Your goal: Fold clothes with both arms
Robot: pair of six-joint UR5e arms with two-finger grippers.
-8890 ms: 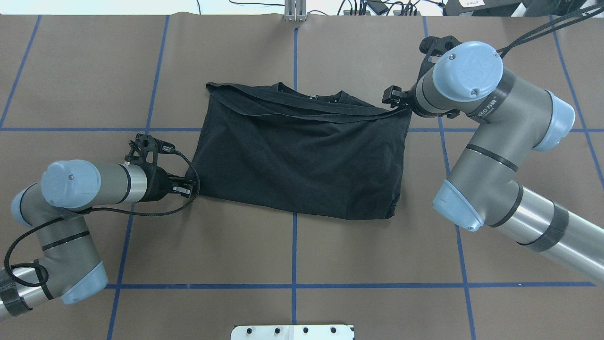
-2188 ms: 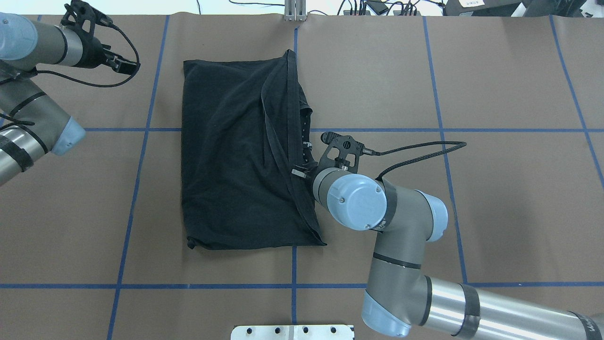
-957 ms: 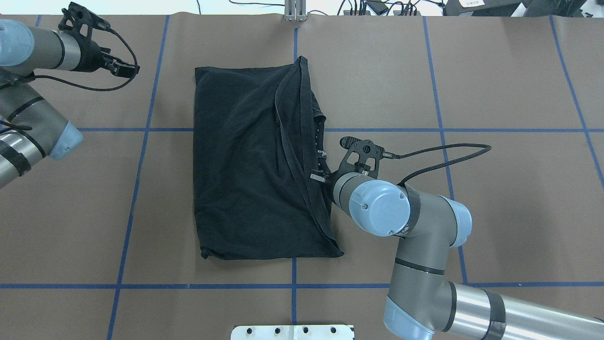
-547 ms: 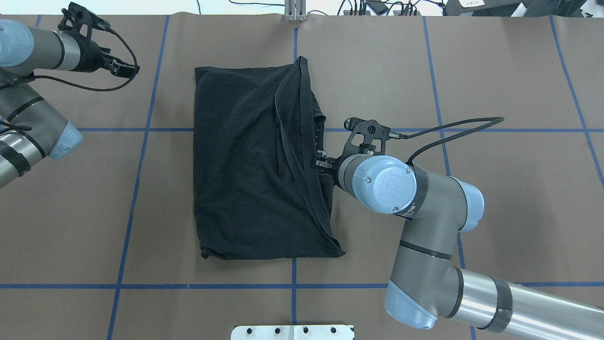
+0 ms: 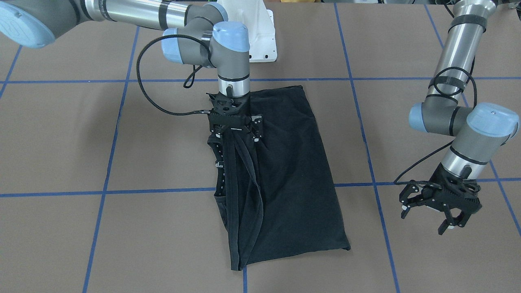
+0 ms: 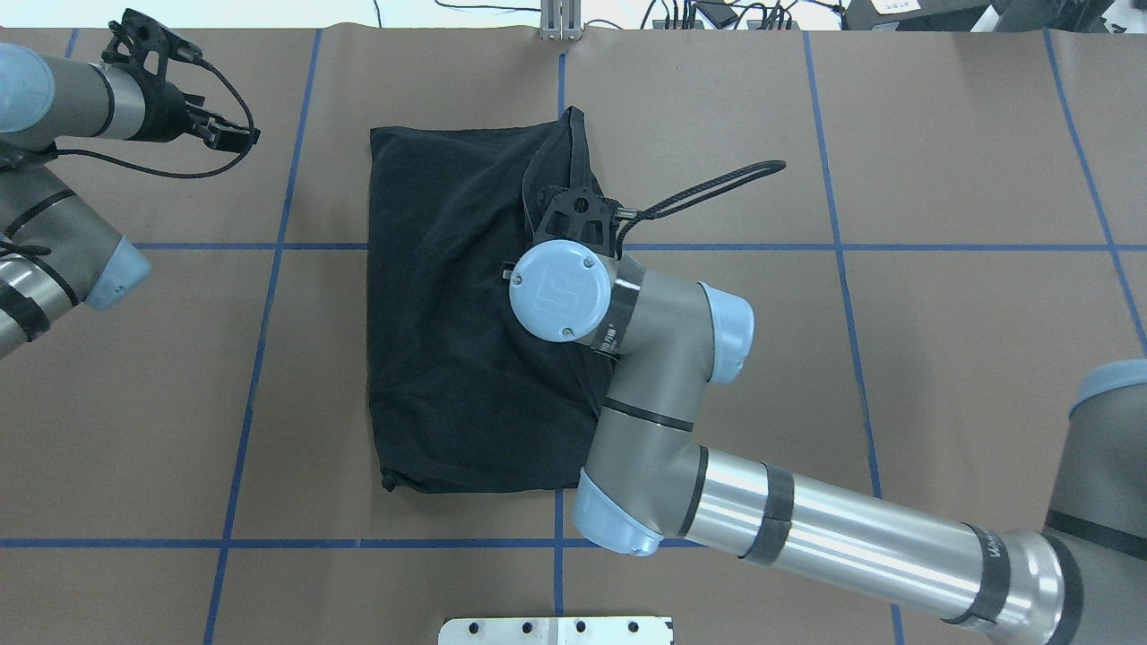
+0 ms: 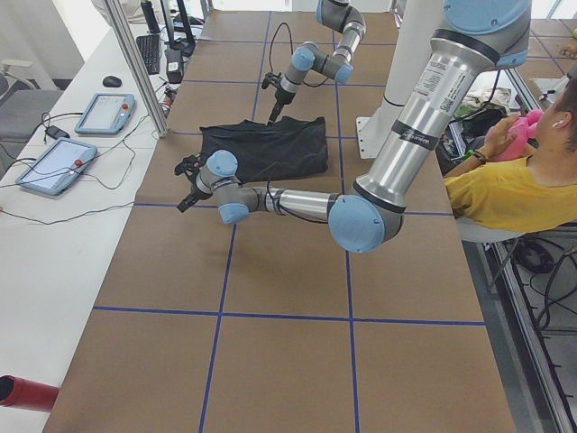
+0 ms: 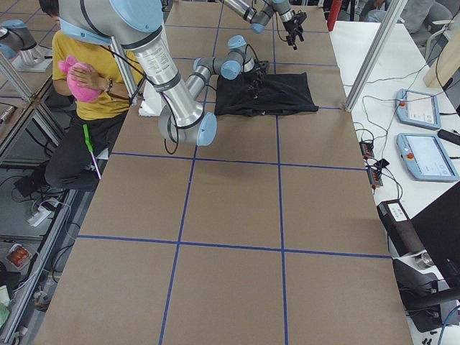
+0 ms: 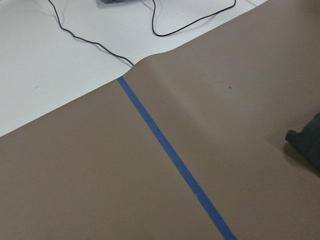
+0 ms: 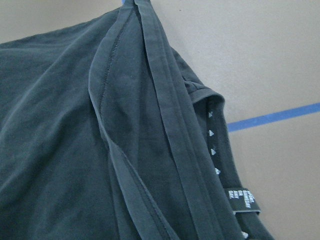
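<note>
The black T-shirt [image 5: 297, 175] lies folded in a tall rectangle on the brown table [image 5: 122, 244], printed side hidden. My right gripper [image 5: 236, 132] points steeply down over the shirt's collar-side edge. It is open above the doubled hem bands, which lie on the cloth. From overhead, its wrist [image 6: 560, 291] covers the gripper above the T-shirt [image 6: 448, 358]. The right wrist view shows the hem bands and the collar label [image 10: 245, 200]. My left gripper [image 5: 443, 211] hangs open and empty over bare table, well off the shirt's far corner [image 9: 307, 145].
Blue tape lines [image 6: 269, 358] grid the table. The white base block [image 5: 256, 24] stands at the robot's side. A seated person in yellow [image 7: 514, 189] is beside the table. Two tablets [image 8: 424, 151] and cables lie on the white bench past the far edge.
My right gripper has swung from the shirt's right edge to above its hem bands, turning downward. The left arm has risen, moved well away from the shirt and opened its gripper wide.
</note>
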